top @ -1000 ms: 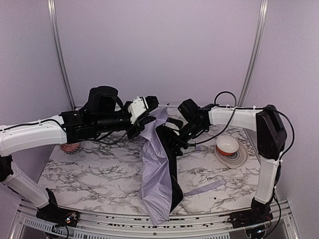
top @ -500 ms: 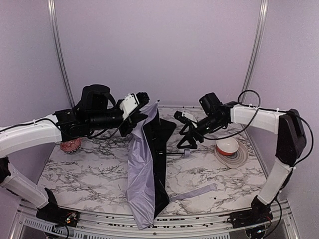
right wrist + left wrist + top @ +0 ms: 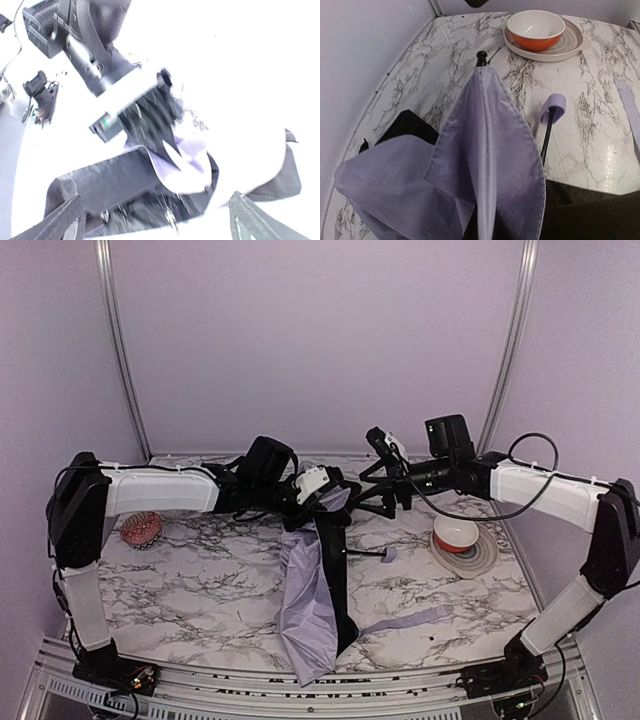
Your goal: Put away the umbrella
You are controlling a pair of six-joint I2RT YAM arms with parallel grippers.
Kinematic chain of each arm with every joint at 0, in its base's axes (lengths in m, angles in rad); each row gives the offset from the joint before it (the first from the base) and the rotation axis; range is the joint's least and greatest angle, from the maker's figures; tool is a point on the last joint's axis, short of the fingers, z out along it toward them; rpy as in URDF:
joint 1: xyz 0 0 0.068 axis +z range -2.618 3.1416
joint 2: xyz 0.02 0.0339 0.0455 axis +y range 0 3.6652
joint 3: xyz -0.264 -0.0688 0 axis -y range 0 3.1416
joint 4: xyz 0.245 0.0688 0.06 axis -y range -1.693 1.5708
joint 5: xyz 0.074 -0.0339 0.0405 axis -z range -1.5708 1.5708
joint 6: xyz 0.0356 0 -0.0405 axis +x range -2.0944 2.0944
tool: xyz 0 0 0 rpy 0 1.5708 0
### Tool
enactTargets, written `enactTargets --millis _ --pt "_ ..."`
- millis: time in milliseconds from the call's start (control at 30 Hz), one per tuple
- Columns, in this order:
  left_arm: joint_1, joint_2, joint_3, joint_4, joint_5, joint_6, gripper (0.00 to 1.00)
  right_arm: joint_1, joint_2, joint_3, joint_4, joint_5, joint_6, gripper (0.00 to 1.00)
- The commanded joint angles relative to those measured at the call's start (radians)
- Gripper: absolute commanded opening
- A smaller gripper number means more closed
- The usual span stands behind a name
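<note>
The umbrella (image 3: 310, 615) hangs as a long lavender fold with its black inner side showing, its lower end draped on the marble table near the front edge. My left gripper (image 3: 326, 490) holds its upper fabric; in the left wrist view the fabric (image 3: 487, 165) fills the lower middle and hides the fingers. The black tip (image 3: 481, 57) points toward the bowl. The small lavender handle (image 3: 388, 555) on its thin shaft and the strap (image 3: 400, 622) lie on the table. My right gripper (image 3: 385, 495) is open, just right of the left one and facing the fabric (image 3: 185, 160).
An orange-and-white bowl (image 3: 456, 532) sits on a grey plate (image 3: 478, 558) at the right; both also show in the left wrist view, bowl (image 3: 536, 27) and plate (image 3: 570, 45). A pink round object (image 3: 140, 528) lies at the left. Purple walls enclose the table.
My left arm has swung toward the centre, carrying the umbrella's top rightward. My right gripper has risen and come close to the left one. The hanging fabric has shifted right.
</note>
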Motion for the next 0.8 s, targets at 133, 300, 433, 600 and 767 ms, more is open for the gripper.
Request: enactTargets --millis 133,300,433,600,767 --pt "0.046 0.179 0.078 -0.032 0.13 -0.009 0.16 0.014 0.152 0.047 0.108 0.032 0.183 0.9" --pt "0.047 0.149 0.079 0.015 0.107 -0.057 0.65 0.161 0.018 -0.065 0.06 0.265 0.176 0.92" --pt "0.05 0.092 0.099 0.039 -0.046 -0.086 0.95 0.232 -0.072 -0.151 -0.005 0.329 0.246 0.92" --pt "0.087 0.013 0.112 0.021 -0.135 -0.067 0.99 0.328 -0.184 -0.301 -0.058 0.443 0.336 0.92" --pt "0.107 -0.062 0.03 0.007 -0.248 -0.017 0.99 0.457 -0.154 -0.417 0.037 0.419 0.439 0.94"
